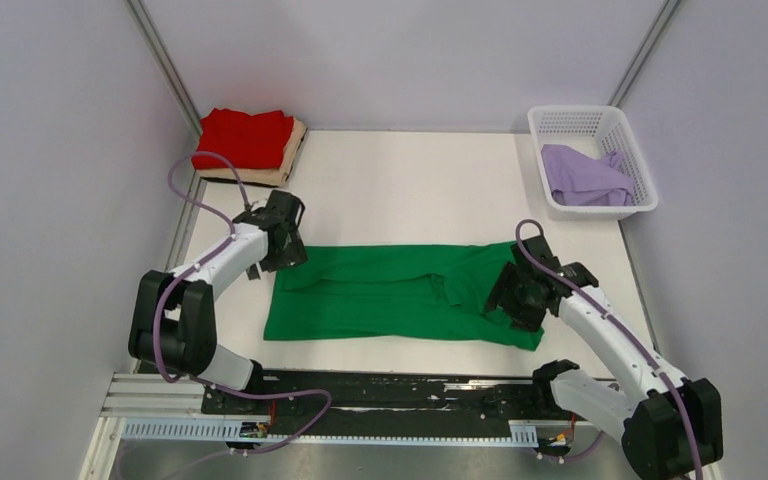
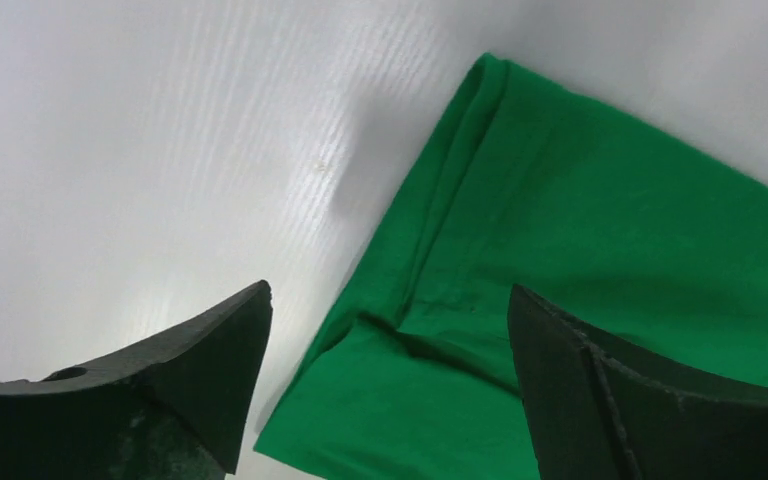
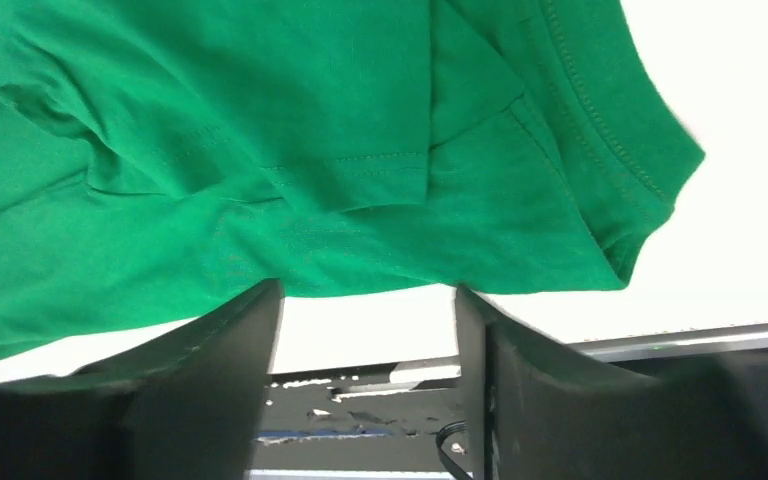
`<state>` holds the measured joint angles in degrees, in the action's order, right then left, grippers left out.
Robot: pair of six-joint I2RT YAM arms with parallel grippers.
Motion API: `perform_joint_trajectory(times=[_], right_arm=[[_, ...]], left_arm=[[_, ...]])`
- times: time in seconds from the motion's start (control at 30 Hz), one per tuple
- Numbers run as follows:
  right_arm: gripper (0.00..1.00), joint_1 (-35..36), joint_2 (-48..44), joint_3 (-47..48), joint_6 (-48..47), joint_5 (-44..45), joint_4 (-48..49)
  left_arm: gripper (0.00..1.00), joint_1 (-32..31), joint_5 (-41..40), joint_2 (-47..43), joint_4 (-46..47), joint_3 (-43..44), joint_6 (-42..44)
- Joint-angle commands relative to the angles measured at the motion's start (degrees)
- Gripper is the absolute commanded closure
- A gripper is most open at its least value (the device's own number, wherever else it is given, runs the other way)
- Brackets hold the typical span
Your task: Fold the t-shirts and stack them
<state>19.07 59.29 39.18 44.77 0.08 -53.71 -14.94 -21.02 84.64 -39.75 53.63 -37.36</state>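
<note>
From above, we see the green t-shirt lying as a long, part-folded band. The left gripper is at its left end and the right gripper over its right end. The red t-shirt lies well beyond its left end.

In the left wrist view, our jaws stand wide and empty above the shirt's edge.

In the right wrist view, the jaws are parted and empty by its collar.

We judge a clean fold needs both grippers to pinch every layer at matching corners.

white table: green t-shirt spread flat near the front, folded tan t-shirt in far-left corner, white basket in far-right corner.
</note>
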Motion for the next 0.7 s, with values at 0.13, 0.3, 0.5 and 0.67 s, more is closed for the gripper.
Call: perform_joint_trajectory(times=[0.13,0.3,0.5,0.67], right_arm=[[0.0,0.2,-5.4,6.1,-0.6,-0.7,4.3],[0.0,0.2,0.2,2.6,7.6,-5.6,14.3],[0.0,0.1,7.4,-2.0,11.1,-4.2,18.1],[0.0,-0.4,14.6,-3.6,10.4,-2.9,22.9]], left_arm=[[0.0,-0.1,0.7,-1.3,-1.9,10.4,-2.5],[0.0,-1.6,15.2,0.8,4.5,11.1,2.3],[0.0,-3.5,29.3,4.7,10.5,4.6,4.6],[0.0,-3.6,26.0,7.6,9.1,-0.3,5.3]])
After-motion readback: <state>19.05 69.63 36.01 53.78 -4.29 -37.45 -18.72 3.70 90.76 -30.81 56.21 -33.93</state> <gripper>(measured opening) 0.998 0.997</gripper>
